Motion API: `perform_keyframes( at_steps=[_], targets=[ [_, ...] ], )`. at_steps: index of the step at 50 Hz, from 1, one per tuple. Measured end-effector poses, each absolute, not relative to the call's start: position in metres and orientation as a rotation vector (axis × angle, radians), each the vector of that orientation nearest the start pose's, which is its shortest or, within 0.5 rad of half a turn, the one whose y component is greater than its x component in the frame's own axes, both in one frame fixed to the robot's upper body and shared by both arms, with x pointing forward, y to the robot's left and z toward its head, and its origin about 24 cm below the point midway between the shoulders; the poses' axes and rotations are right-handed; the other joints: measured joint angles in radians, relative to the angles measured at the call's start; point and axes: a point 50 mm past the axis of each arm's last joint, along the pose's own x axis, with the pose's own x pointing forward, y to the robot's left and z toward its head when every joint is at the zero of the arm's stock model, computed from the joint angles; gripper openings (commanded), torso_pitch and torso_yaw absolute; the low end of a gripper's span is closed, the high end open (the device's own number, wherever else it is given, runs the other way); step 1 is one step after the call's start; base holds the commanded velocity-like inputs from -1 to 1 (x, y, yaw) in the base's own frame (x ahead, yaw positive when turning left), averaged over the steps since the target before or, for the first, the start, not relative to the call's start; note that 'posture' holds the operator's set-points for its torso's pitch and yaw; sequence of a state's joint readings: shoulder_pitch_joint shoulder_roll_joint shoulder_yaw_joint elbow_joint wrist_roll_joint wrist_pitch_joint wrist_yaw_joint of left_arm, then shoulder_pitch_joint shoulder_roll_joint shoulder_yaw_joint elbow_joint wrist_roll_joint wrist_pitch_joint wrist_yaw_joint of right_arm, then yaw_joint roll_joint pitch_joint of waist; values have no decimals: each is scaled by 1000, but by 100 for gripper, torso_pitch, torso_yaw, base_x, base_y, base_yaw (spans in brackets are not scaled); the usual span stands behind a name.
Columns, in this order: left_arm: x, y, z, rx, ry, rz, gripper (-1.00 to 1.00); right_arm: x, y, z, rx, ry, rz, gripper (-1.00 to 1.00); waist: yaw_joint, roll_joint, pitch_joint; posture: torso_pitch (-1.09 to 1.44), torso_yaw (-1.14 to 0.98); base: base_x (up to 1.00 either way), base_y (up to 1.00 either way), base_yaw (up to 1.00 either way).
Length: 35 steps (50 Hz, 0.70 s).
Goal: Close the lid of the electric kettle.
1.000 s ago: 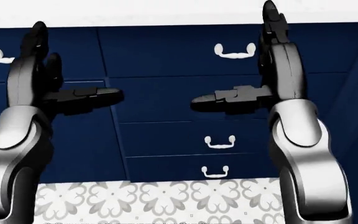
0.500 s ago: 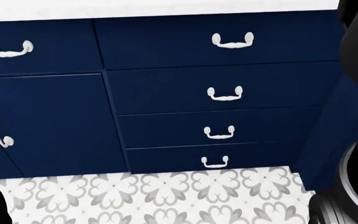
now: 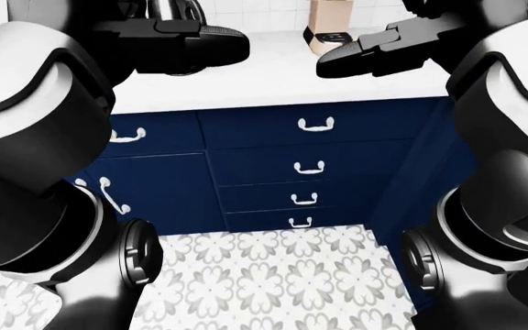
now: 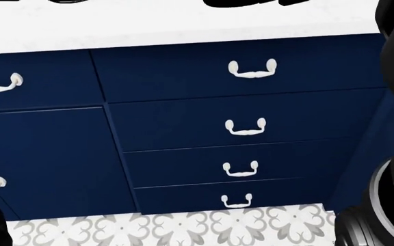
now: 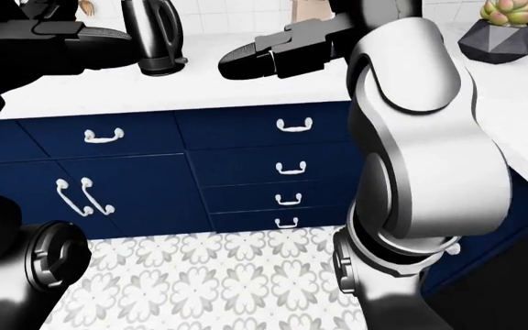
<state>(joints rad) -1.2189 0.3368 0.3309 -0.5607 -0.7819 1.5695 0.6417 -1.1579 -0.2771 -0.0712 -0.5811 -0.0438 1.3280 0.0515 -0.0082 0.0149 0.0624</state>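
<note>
The electric kettle point(image 5: 154, 38) is dark and shiny and stands on the white counter point(image 5: 246, 93) at the upper left of the right-eye view. Its top is cut off by the picture's edge, so the lid does not show. My left hand point(image 5: 99, 38) is raised just left of the kettle, fingers stretched out, open and empty. My right hand point(image 5: 250, 58) is raised to the right of the kettle, also open and empty. Both hands hover over the counter's near edge and touch nothing.
Navy drawers with white handles point(image 4: 245, 128) and cabinet doors point(image 5: 117, 185) stand below the counter. A tan block point(image 3: 328, 24) stands on the counter, and a succulent in a dark pot point(image 5: 502, 31) at the far right. Patterned floor tiles point(image 3: 264, 275) lie below.
Both arms have risen in the head view. The whole head picture has shifted, with the drawers lower and more of the counter edge showing, so the camera has moved.
</note>
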Motion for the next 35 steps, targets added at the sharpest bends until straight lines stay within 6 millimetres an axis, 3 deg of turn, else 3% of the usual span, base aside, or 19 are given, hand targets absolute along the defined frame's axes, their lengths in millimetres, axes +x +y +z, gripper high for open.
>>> perform_keyframes(
  at_steps=[2, 3, 4, 5, 7, 8, 12, 14, 15, 17, 19, 23, 28, 30, 32, 35],
  targets=[
    [256, 148, 359, 20, -235, 25, 100, 267, -129, 361, -227, -405, 26, 100, 0, 38, 0, 0, 0, 58, 0, 0],
    [257, 150, 357, 17, -227, 31, 100, 268, -128, 358, -227, -397, 32, 100, 7, 28, 21, 0, 0, 48, 0, 0],
    [259, 152, 353, 15, -208, 42, 100, 269, -126, 354, -233, -381, 45, 100, 12, 31, 41, 0, 0, 48, 0, 0],
    [260, 155, 351, 15, -193, 58, 100, 271, -122, 352, -239, -363, 65, 100, 16, 42, 46, 0, 0, 26, 0, 0],
    [260, 157, 354, 12, -196, 76, 100, 271, -119, 352, -247, -359, 89, 100, 13, 51, 20, 0, 0, 10, 0, 0],
    [258, 156, 357, 11, -215, 75, 100, 269, -120, 355, -246, -376, 88, 100, 3, 49, 22, 0, 0, 0, 0, 0],
    [254, 154, 362, 7, -257, 58, 100, 264, -123, 361, -236, -431, 60, 100, -5, 4, 54, 0, 0, 0, 0, 0],
    [255, 154, 361, 7, -242, 56, 100, 266, -123, 360, -240, -419, 53, 100, -11, -41, 51, 0, 0, 0, 0, 0],
    [256, 154, 359, 8, -232, 58, 100, 267, -124, 359, -241, -411, 49, 100, -14, -47, 50, 0, 0, 0, 0, 0],
    [262, 151, 350, 21, -186, 46, 100, 271, -127, 353, -235, -373, 34, 100, -15, -25, 57, 0, 0, 13, 0, 0],
    [265, 148, 347, 41, -151, 31, 100, 276, -131, 349, -230, -328, 16, 100, -16, -32, 41, 0, 0, 18, 0, 0],
    [254, 154, 362, 18, -240, 54, 100, 269, -127, 357, -242, -384, 24, 100, -2, -21, -6, 0, 0, 19, 3, 0],
    [244, 162, 375, -39, -323, 97, 100, 260, -124, 365, -260, -459, 36, 100, 3, 18, -15, 0, 0, 15, 22, 0],
    [244, 162, 375, -44, -319, 100, 100, 262, -125, 363, -251, -445, 28, 100, -1, 33, -3, 0, 0, 0, 0, 0],
    [245, 159, 374, -35, -314, 93, 100, 262, -126, 364, -236, -450, 24, 100, -7, 67, 6, 0, 0, 0, 0, 0],
    [250, 160, 364, -19, -258, 98, 100, 265, -121, 357, -245, -421, 54, 100, -1, 32, 36, 0, 0, 0, 0, 0]
  ],
)
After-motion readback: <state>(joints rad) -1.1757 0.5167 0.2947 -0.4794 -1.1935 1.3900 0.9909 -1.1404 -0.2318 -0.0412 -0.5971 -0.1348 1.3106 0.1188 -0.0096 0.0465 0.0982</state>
